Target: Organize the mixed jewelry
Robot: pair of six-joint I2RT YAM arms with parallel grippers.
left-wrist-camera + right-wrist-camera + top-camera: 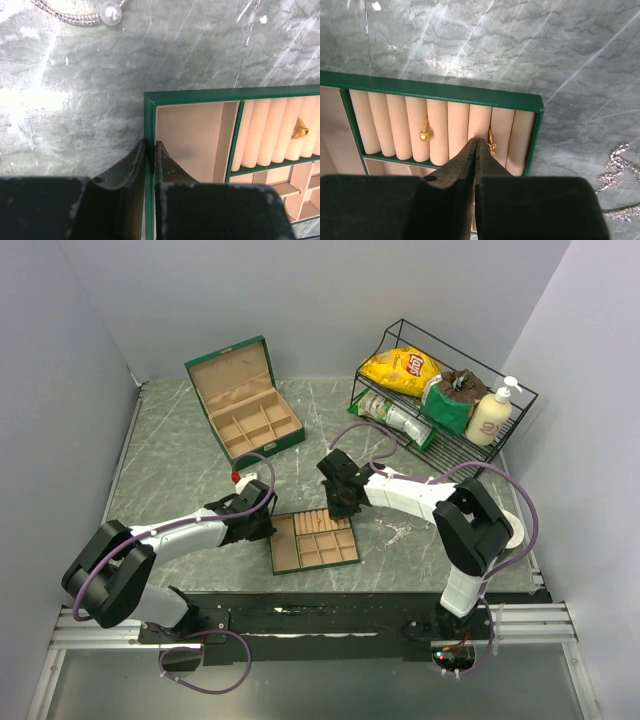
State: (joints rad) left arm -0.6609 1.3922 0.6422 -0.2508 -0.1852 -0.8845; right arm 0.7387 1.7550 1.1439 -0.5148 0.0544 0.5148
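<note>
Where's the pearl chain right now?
Left wrist view, top left: the pearl chain lies on the marble tabletop, off the tray, beyond the left wall that the left gripper pinches.

Left end effector (150,145) clamped nearly shut, right end effector (476,142) fully closed, both lowered.

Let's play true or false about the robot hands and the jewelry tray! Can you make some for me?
1. The left gripper pinches the green wall of the flat tan divided tray. True.
2. The tray's padded ring rolls are empty. False: small gold pieces sit in the slots.
3. The white pearl on a silvery chain lies on the grey marbled table, outside the tray. True.
4. The right gripper is wide open. False: it is shut, above the ring rolls.
</note>
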